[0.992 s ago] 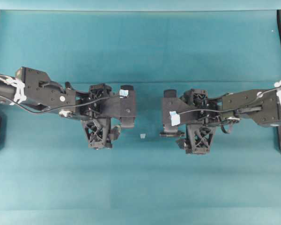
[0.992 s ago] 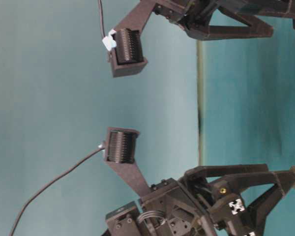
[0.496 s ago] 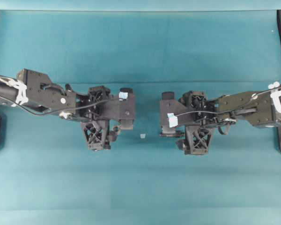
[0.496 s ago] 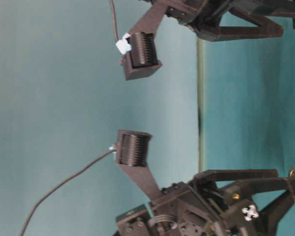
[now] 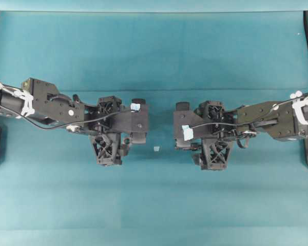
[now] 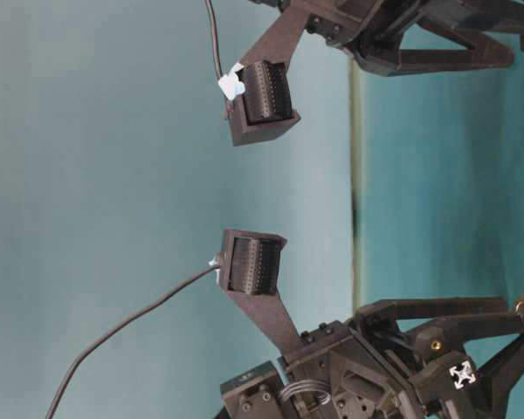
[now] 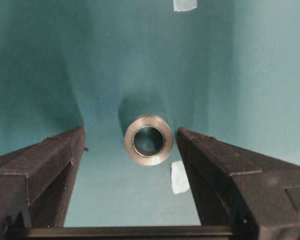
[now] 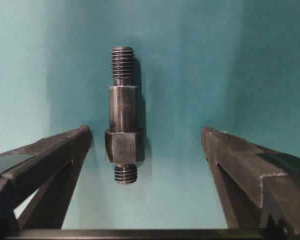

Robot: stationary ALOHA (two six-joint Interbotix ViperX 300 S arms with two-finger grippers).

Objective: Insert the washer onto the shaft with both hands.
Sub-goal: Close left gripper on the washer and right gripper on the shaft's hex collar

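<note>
Between the spread left tool point(image 7: 130, 165) fingers lies the grey-brown metal washer point(image 7: 148, 140); the wide-open right tool point(image 8: 146, 165) straddles the dark stepped shaft point(image 8: 123, 115).

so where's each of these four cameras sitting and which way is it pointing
Overhead: looks straight down on the teal table; both arms, left gripper, right gripper.
Table-level: low and turned sideways; shows both arms' black fingers.
Left wrist: looks out between open fingers at the washer and a pale chip.
Right wrist: looks out between open fingers at the shaft.
Shared: the exterior views both show both arms.
</note>
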